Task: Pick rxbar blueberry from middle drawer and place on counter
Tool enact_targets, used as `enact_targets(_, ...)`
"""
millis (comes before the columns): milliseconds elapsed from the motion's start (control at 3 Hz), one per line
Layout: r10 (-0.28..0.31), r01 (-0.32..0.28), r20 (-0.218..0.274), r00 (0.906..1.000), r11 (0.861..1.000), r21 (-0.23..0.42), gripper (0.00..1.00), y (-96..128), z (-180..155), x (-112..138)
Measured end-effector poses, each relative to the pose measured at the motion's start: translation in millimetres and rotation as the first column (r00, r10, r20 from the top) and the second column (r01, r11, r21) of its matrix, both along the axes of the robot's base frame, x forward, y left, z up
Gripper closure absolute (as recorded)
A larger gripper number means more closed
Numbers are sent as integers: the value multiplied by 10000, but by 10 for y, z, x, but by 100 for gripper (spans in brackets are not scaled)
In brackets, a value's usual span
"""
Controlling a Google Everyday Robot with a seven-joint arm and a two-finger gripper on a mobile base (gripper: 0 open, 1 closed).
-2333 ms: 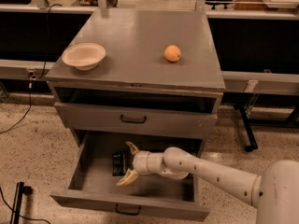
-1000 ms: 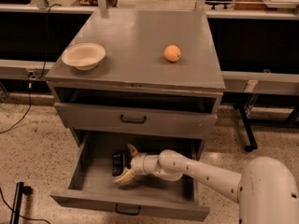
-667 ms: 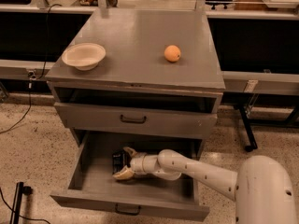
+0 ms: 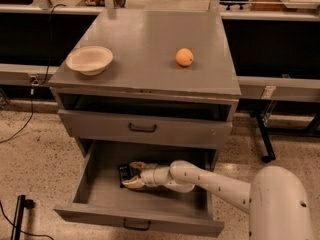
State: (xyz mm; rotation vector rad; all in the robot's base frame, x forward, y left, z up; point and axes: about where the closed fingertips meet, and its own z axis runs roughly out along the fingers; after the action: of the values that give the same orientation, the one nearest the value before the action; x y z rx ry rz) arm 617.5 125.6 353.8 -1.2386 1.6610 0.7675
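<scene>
The gripper [image 4: 131, 175] is down inside the middle drawer [image 4: 95, 196], which is pulled well out from the grey cabinet. Its 2 tan fingers [image 4: 131, 184] point left and the jaws stand apart, 1 toward the back of the drawer and 1 toward the front. The rxbar blueberry [image 4: 123, 172] lies flat on the drawer floor, left of centre, with its right end between the 2 fingers. Whether they press on the wrapper cannot be made out. The rest of the drawer floor is bare grey metal.

The pale arm [image 4: 210, 181] comes in from the right, crossing low over the drawer's right half, and joins the robot's rounded white body [image 4: 280, 204] at the lower right corner. The arm covers part of the drawer floor behind the gripper.

Directly above, the upper drawer [image 4: 142, 129] is open a crack, with a dark gap over its front. That front hangs over the back part of the middle drawer, close above the wrist.

On the worktop [image 4: 145, 34], 1 cream bowl [image 4: 90, 60] sits near the front left corner and 1 orange [image 4: 184, 57] sits right of centre, well apart from each other. The stretch between them is plain grey.

A long black-fronted bench [image 4: 272, 44] with a pale edge runs behind the cabinet on both sides. A black stand leg [image 4: 264, 143] rests on the speckled floor at the right, and a dark cable [image 4: 25, 119] trails down at the left.
</scene>
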Motion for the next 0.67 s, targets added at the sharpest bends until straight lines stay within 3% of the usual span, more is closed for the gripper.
enact_targets(333, 291, -291, 20, 9996, 9996, -47, 88, 64, 6, -6)
enact_targets(667, 707, -726, 508, 9962, 9967, 365, 100, 84, 134, -35)
